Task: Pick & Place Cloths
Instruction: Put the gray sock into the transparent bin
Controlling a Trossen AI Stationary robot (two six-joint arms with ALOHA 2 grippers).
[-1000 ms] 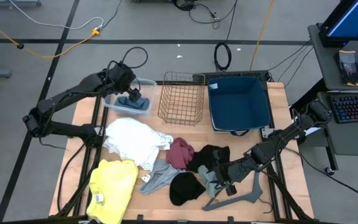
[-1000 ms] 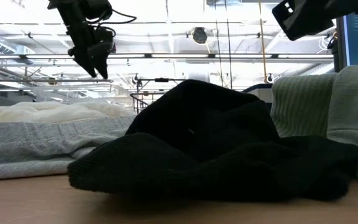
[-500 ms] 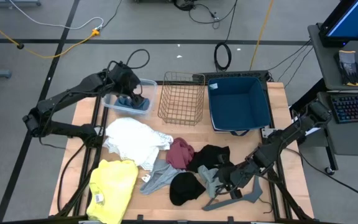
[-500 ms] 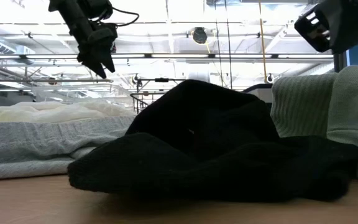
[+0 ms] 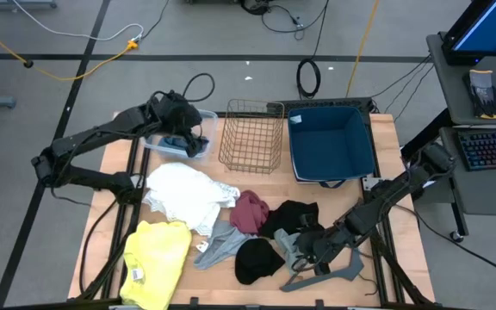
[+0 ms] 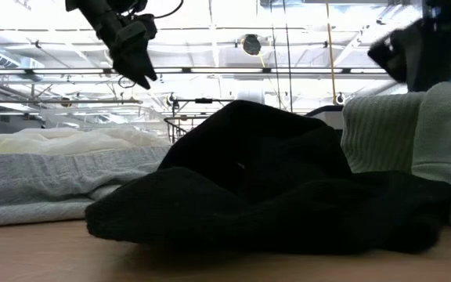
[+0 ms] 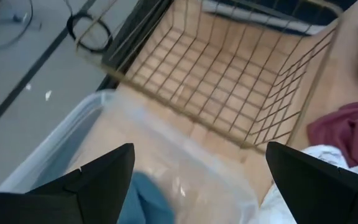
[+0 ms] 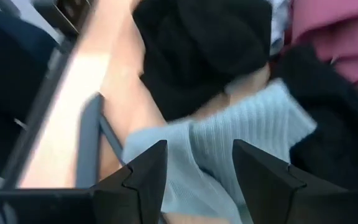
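The cloths lie across the table's near half: yellow (image 5: 157, 263), white (image 5: 183, 194), maroon (image 5: 250, 211), grey (image 5: 218, 245) and two black ones (image 5: 257, 260) (image 5: 296, 215). A pale grey-blue ribbed cloth (image 8: 222, 140) lies bunched up beside the near black one. My right gripper (image 8: 197, 180) hangs open just above it, reaching its top edge in the low view (image 6: 425, 51). A blue cloth (image 7: 151, 202) lies in the clear plastic bin (image 5: 172, 145) at the far left. My left gripper (image 7: 197, 186) stands wide open over that bin, holding nothing.
A wire basket (image 5: 252, 136) and a blue fabric box (image 5: 331, 142) stand along the far edge, right of the bin. A grey plastic hanger (image 5: 327, 274) lies at the near right edge, close under my right arm. Bare wood shows between the basket and the cloths.
My right gripper has sunk toward the ribbed cloth, rolling a little, its fingers as far apart as before. My left gripper has swung over the bin toward the wire basket and turned about, staying wide open. No cloth has moved.
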